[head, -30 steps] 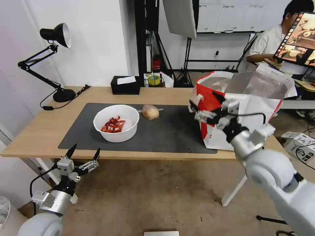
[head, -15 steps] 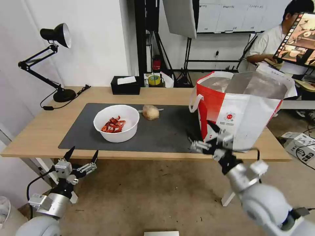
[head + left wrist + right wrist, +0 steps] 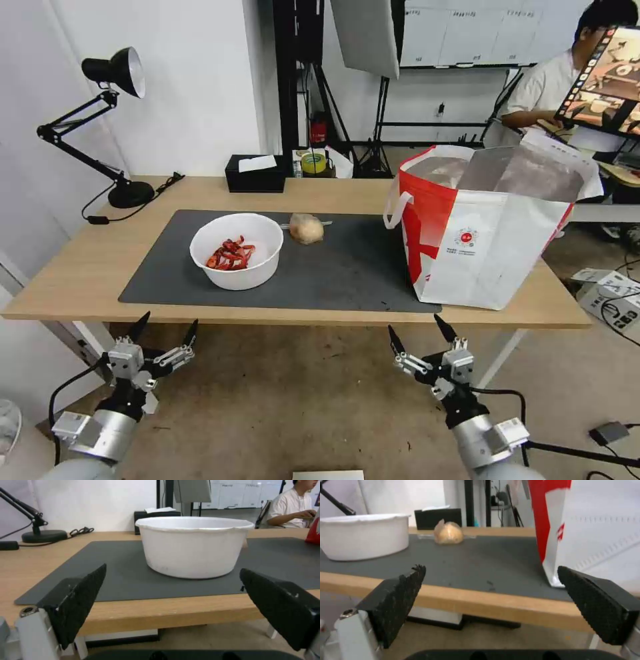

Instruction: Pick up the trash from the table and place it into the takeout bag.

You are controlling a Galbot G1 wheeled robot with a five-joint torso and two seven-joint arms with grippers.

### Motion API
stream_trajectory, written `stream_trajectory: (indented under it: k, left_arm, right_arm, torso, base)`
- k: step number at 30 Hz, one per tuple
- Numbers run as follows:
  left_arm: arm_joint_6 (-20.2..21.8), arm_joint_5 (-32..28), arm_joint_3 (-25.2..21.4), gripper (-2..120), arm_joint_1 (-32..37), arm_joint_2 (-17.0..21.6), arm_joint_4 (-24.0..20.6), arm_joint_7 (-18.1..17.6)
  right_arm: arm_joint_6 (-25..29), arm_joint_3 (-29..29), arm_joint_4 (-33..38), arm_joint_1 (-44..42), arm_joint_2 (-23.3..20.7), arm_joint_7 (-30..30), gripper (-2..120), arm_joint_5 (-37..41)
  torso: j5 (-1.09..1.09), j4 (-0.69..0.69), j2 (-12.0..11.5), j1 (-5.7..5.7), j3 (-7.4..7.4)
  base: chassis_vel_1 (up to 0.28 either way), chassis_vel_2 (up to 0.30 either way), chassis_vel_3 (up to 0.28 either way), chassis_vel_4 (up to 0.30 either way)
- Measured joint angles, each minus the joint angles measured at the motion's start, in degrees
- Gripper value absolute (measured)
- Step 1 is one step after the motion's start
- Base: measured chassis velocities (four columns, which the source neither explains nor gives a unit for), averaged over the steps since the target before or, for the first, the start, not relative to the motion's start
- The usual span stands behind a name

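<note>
In the head view, the left gripper (image 3: 165, 325) is hanging at the lower left of the frame, below the table (image 3: 80, 267) edge, its jaws spread and holding nothing. The right gripper (image 3: 419, 331) is hanging at lower centre-right, jaws also spread. The bowl (image 3: 236, 250) and the small bag (image 3: 306, 228) are sitting on the mat (image 3: 347, 267) mid-frame; the takeout bag (image 3: 490, 227) is standing at right.

In the left wrist view, the bowl (image 3: 194, 546) is sitting beyond and between the spread jaws.

In the right wrist view, the small bag (image 3: 448, 533) is lying far beyond the jaws, the takeout bag (image 3: 596, 532) at upper right.
</note>
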Motion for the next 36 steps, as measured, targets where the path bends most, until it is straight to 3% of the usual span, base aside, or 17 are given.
stream_trajectory:
  k: [26,36]
  left_arm:
    - [-1.1,0.3,-0.5,100,0.5,-0.5,0.5,0.5]
    - [-1.1,0.4,-0.4,100,0.4,-0.8,0.3,0.5]
  right_arm:
    - [-0.5,-1.5,-1.0,0.8,-0.3,0.0,100,0.3]
    - [-4.6,-5.4,0.4,10.0,-5.6,1.0,100,3.6]
  torso:
    - [0.00,0.00,0.0,0.00,0.00]
    - [0.01,0.00,0.0,0.00,0.00]
  base:
    - [0.000,0.000,0.000,0.000]
    - [0.000,0.000,0.000,0.000]
